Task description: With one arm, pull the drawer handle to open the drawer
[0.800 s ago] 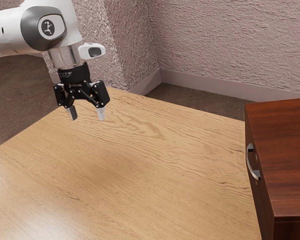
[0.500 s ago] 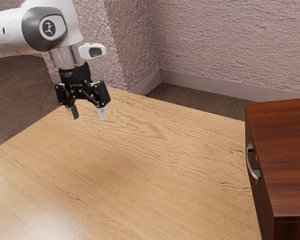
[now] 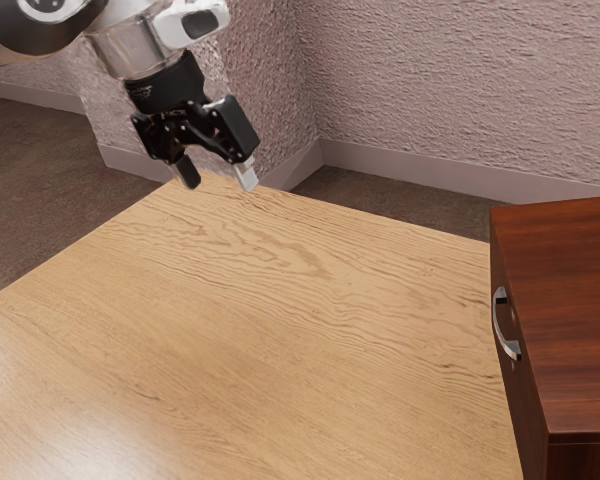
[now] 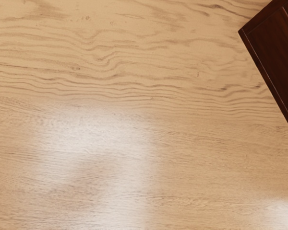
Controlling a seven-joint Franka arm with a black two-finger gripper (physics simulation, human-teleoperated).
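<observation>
Drawer handle (image 3: pixel 504 323) untouched, drawer (image 3: pixel 525 395) apparently shut; my gripper (image 3: pixel 217 178) hangs spread and empty, well apart above the surface (image 3: pixel 280 340)

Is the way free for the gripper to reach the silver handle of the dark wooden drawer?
Probably yes: nothing stands on the light wooden table between the open black gripper and the silver curved handle.

- Claw (image 3: pixel 217 178): black, two fingers spread, nothing between them; tilted, tips aimed down toward exterior view's right; in air over desk's far edge.
- Arm (image 3: pixel 140 40): white-grey, enters from upper left.
- Desk (image 3: pixel 260 330): light oak grain.
- Drawer (image 3: pixel 565 300): dark red-brown wood, on desk at exterior view's right.
- Handle (image 3: pixel 504 322): silver, upright, on drawer's left-facing front; well apart from claw.
</observation>
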